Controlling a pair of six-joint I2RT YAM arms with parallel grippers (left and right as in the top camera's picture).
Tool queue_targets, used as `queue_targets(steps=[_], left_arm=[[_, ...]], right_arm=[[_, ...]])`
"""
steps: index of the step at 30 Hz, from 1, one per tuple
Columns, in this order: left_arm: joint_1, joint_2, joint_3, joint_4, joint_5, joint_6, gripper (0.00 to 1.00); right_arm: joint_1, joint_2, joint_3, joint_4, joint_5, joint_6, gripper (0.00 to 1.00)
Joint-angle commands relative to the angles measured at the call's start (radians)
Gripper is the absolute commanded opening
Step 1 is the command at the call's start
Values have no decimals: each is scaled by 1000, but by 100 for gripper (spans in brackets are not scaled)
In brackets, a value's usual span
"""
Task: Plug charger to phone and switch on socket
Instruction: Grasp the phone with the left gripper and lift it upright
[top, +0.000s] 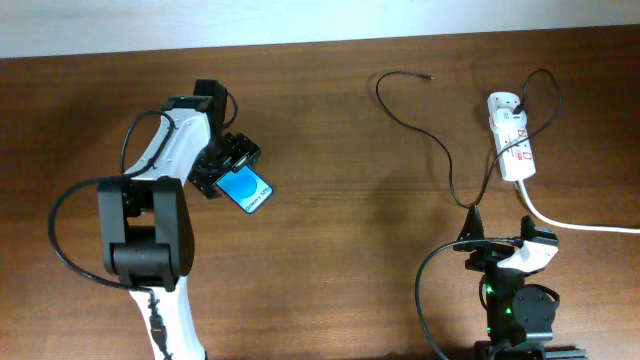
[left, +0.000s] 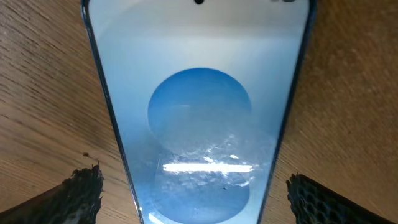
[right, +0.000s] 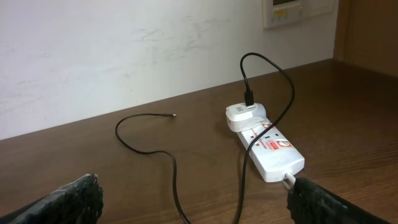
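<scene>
The phone (top: 247, 190) lies on the wooden table with its blue screen up and fills the left wrist view (left: 199, 112). My left gripper (top: 232, 168) is open, with one finger on each side of the phone's near end (left: 199, 199) and a gap on both sides. The white socket (top: 511, 136) lies at the far right and shows in the right wrist view (right: 268, 148). The charger's black cable (top: 440, 150) runs from a white plug (top: 500, 103) in the socket, and its loose tip (top: 428, 76) lies on the table. My right gripper (right: 196, 199) is open and empty, near the socket.
The socket's thick white cord (top: 572, 223) runs off the right edge of the table. The black cable (right: 176, 180) passes on the table ahead of my right fingers. A pale wall (right: 124, 50) stands behind the table's far edge.
</scene>
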Motion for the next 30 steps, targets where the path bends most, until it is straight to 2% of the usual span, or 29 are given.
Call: queue_targets(steps=[1, 10, 15, 21, 24, 30], left_arm=[[3, 5, -51, 26, -19, -13, 99], [2, 5, -134, 109, -18, -13, 100], [0, 5, -134, 116, -15, -13, 79], [1, 5, -124, 100, 21, -12, 70], [1, 5, -66, 41, 39, -8, 68], [0, 5, 175, -235, 44, 19, 68]], right_arm=[[8, -7, -6, -5, 11, 0, 98], [8, -7, -6, -5, 12, 0, 98], [8, -7, -6, -5, 12, 0, 98], [8, -7, -6, -5, 11, 0, 98], [8, -7, -6, -5, 11, 0, 98], [8, -7, -6, -5, 11, 0, 98]])
